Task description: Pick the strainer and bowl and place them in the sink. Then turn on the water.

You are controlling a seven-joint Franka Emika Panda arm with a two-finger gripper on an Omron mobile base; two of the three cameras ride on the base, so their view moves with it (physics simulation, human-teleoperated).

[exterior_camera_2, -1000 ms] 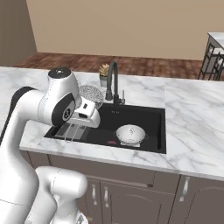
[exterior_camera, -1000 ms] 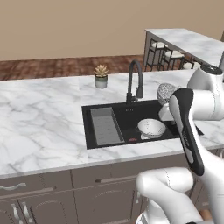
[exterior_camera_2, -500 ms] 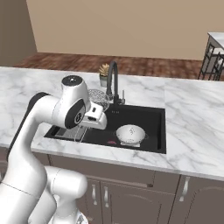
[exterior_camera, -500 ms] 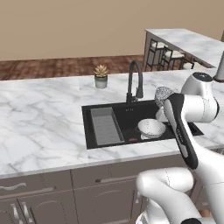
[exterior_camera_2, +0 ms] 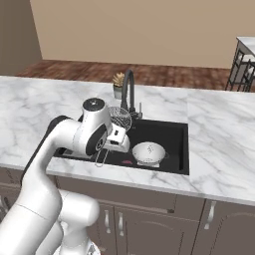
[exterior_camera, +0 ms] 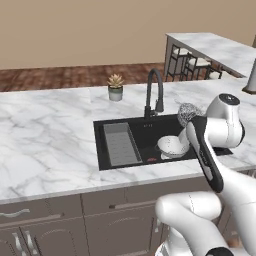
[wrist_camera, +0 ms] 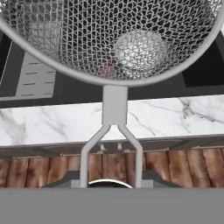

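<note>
I hold the strainer (wrist_camera: 109,39), a round silver wire-mesh dome, by its thin wire handle; my gripper (wrist_camera: 112,183) is shut on that handle. The strainer (exterior_camera: 187,114) hangs over the right part of the black sink (exterior_camera: 142,137), next to the dark faucet (exterior_camera: 152,92). From the right base, the strainer (exterior_camera_2: 119,118) sits just above my gripper (exterior_camera_2: 118,135), over the sink (exterior_camera_2: 172,134). The bowl is in view. No water runs from the faucet (exterior_camera_2: 128,89).
A white perforated bowl (exterior_camera: 172,145) (exterior_camera_2: 148,152) lies in the sink's right half, below the strainer. A grey ribbed tray (exterior_camera: 120,144) fills the left part. A small potted plant (exterior_camera: 115,86) stands behind the faucet. Marble counter surrounds the basin.
The arm has swung toward the sink, carrying the strainer a little inward and lower over the basin. The grip on the handle has not changed.
</note>
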